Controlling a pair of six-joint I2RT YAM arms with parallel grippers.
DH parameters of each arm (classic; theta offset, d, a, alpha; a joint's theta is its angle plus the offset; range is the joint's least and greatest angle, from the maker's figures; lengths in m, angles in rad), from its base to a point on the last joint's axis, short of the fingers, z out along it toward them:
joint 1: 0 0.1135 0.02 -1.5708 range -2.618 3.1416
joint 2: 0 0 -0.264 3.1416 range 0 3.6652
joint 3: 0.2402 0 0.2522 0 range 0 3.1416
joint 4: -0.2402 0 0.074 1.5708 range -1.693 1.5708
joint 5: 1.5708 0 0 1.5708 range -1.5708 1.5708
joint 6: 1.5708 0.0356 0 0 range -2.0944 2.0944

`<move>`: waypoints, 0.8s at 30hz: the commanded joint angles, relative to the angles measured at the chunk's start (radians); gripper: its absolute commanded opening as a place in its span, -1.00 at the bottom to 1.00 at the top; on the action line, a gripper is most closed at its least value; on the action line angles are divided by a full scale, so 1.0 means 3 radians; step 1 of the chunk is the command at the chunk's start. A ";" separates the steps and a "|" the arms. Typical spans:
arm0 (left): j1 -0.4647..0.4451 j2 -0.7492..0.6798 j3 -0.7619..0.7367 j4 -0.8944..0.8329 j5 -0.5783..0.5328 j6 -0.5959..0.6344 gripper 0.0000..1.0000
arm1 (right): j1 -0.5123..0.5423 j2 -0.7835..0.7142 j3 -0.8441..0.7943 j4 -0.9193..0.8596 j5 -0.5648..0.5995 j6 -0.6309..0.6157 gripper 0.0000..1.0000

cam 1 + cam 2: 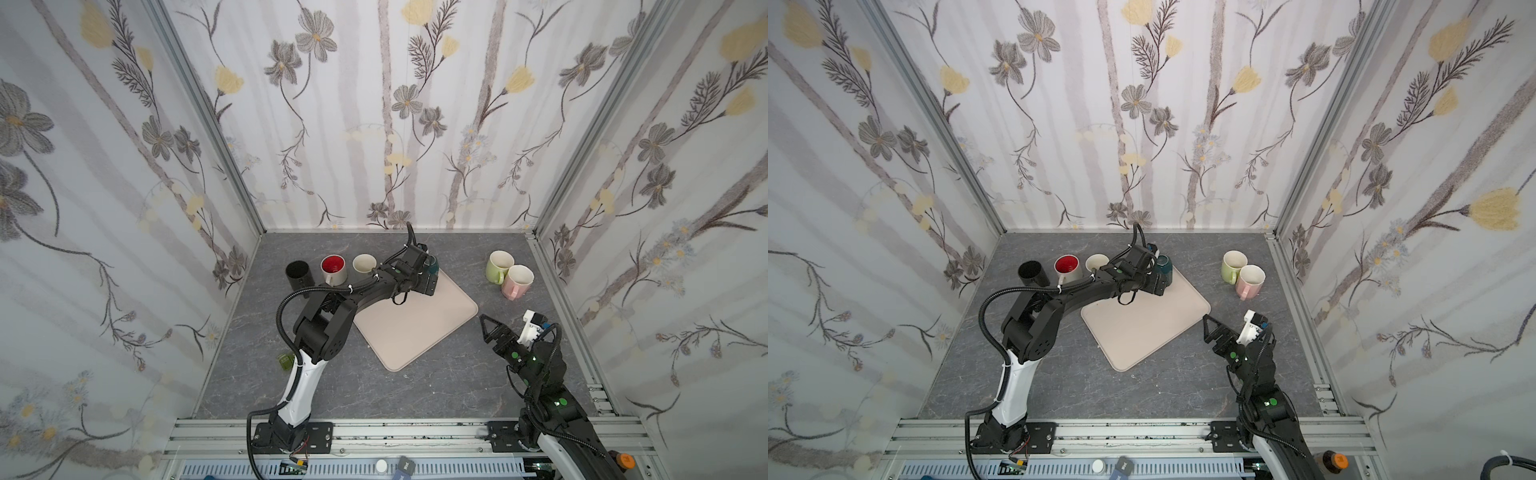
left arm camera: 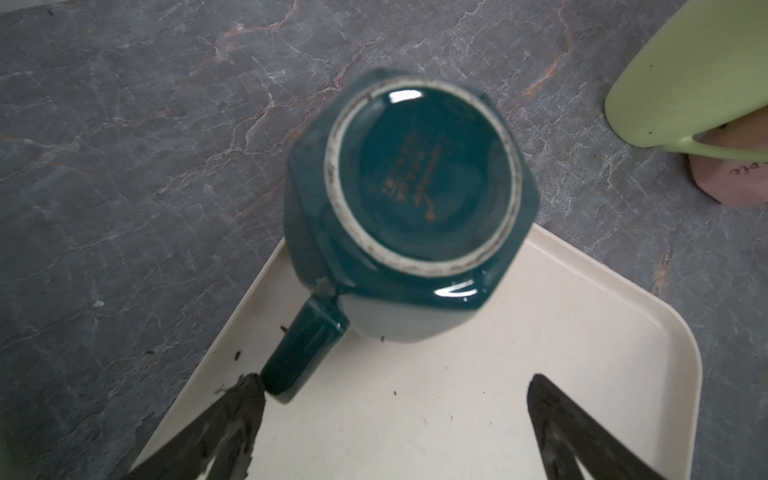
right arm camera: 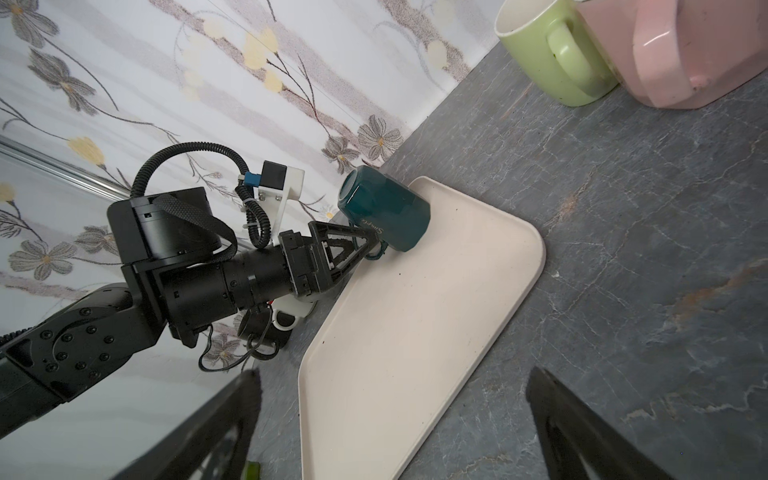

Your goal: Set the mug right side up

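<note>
We judge the task barely begun: the dark teal glazed ceramic mug (image 2: 415,199) stands upside down at the far corner of the cream rounded-square plastic tray (image 2: 540,374), its unglazed foot ring and printed base facing up at the left wrist camera and its rim down on the tray. Its handle points back toward our left gripper (image 2: 395,386), whose jaws are spread wide and hold nothing. One fingertip (image 2: 249,390) sits just beside the end of the handle, perhaps touching it, though we cannot tell for sure. In the right wrist view the left gripper reaches in low beside the mug, on its handle side. In both top views the left arm covers most of the mug, so only a sliver of teal shows past the wrist. Our right gripper (image 1: 488,328) hangs off the near right edge of the tray, well apart from the mug, jaws equally wide and empty. A light green ceramic mug (image 1: 498,266) and a pink ceramic mug (image 1: 516,280) stand upright together on the grey marbled tabletop (image 1: 415,395) to the right, clear of the work. Nothing has been gripped, lifted or rotated, as far as we can see. What remains, in our judgement, is everything that matters: closing on the handle or the wall, raising the mug, turning it over, and setting it down on its base.
</note>
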 commanded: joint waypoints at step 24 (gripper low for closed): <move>-0.0179 -0.0195 -0.0106 0.0051 -0.0028 0.0004 0.88 | -0.0073 -0.0175 -0.0161 0.0064 -0.0047 0.0026 0.99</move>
